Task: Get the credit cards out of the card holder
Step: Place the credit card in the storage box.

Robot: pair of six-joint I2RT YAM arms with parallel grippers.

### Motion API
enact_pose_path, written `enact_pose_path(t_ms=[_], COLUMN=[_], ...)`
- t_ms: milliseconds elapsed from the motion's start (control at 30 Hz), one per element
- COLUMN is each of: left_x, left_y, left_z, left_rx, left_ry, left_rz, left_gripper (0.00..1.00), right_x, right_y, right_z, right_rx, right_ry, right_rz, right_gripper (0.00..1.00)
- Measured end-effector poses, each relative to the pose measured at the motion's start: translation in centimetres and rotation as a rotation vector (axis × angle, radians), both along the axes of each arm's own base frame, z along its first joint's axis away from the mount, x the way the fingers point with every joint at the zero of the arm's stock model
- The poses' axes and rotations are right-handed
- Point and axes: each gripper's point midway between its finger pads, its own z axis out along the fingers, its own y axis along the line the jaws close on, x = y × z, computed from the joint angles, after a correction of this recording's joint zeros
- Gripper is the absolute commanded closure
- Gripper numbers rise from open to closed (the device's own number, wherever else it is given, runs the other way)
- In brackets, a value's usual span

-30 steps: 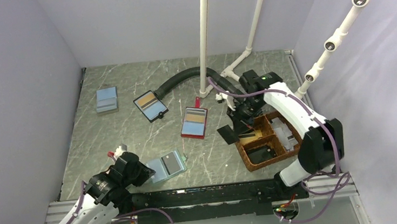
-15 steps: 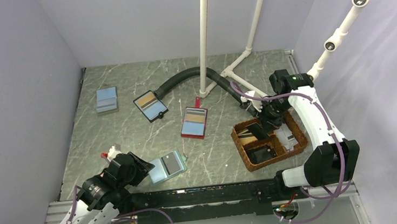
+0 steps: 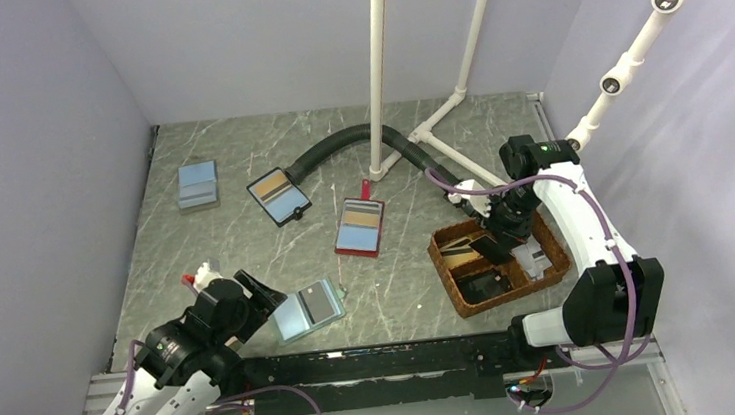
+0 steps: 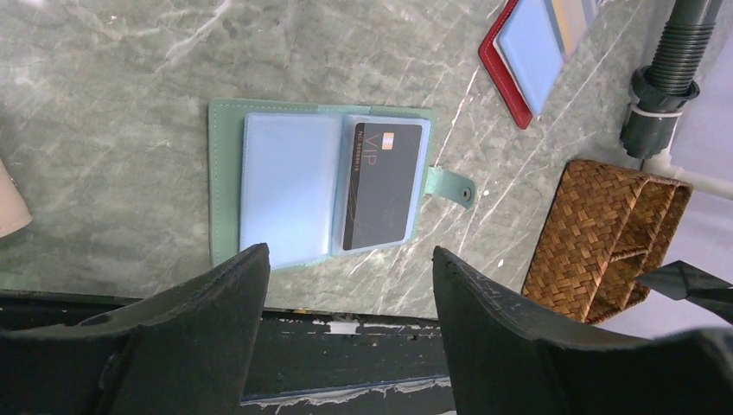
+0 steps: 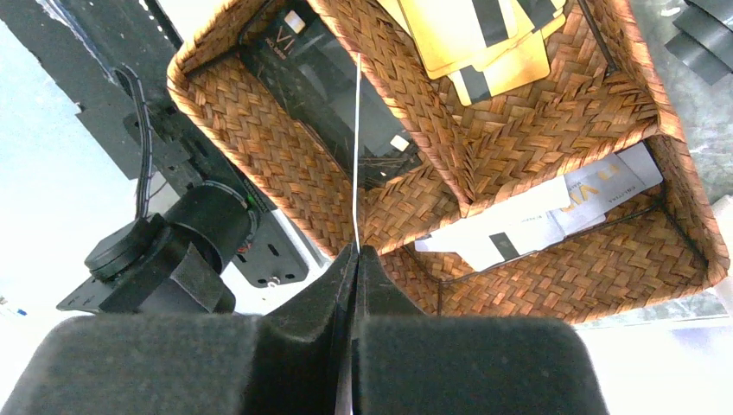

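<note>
Left claw (image 4: 350,259): released, both fingers (image 4: 216,303) spread wide with nothing between them, hanging over the front edge of the table (image 4: 104,112). Directly past the fingertips lies the card holder (image 4: 226,173), teal, opened flat; its near edge runs close along the black front rail (image 4: 346,333). Two pale blue sleeves face up. The left one looks blank, and the right one carries a black VIP card (image 4: 383,186). The snap tab (image 4: 451,186) sticks out on the holder's right side. Bare marbled surface lies to the left and beyond the holder, up to the red-edged holder (image 3: 360,226). Further out are a black-edged holder (image 3: 278,195) and a small blue-grey stack (image 3: 198,185), both well apart from my claw. Right claw (image 5: 354,255): clenched on a dark card (image 3: 491,248), which my wrist view shows edge-on as a thin pale line. It hangs above the wicker basket (image 5: 259,147), in line with a dividing wall; I cannot tell which compartment it is over. Basket contents are black cards (image 5: 320,78) in one section, gold striped cards (image 5: 475,35) in another, and white cards (image 5: 536,216) in the third. Behind the basket run a black hose (image 3: 338,145) and white pipes (image 3: 376,66). The right wall is close.
</note>
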Motion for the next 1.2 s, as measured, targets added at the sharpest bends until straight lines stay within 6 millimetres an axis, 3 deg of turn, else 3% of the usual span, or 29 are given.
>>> enact_pose_path(t_ms=[167,400,733,1000,1200], left_x=[0.2,1.2,2.4,4.8,5.9], left_y=[-0.1,-0.9,-1.1,-0.7,-0.9], left_z=[0.6,2.7,4.0,2.9,1.0], left_rx=[0.018,0.038,0.073,0.216,0.347], left_ry=[-0.037,-0.164,-0.262,-0.289,-0.226], left_rz=[-0.038,-0.139,-0.172,-0.177,-0.245], left_gripper=[0.24,0.13,0.11,0.09,0.08], right_x=[0.1,0.1,0.8,1.8,1.3], right_y=[-0.2,-0.3,-0.8,-0.6,-0.7], right_z=[-0.1,-0.1,0.6,2.0,1.5], right_rx=[-0.012,-0.015,-0.039,-0.031,-0.036], right_ry=[0.002,-0.002,-0.038,-0.097,-0.074], right_rz=[0.011,0.032,0.039,0.038,0.048], right_gripper=[1.00,1.00,1.00,1.00,1.00])
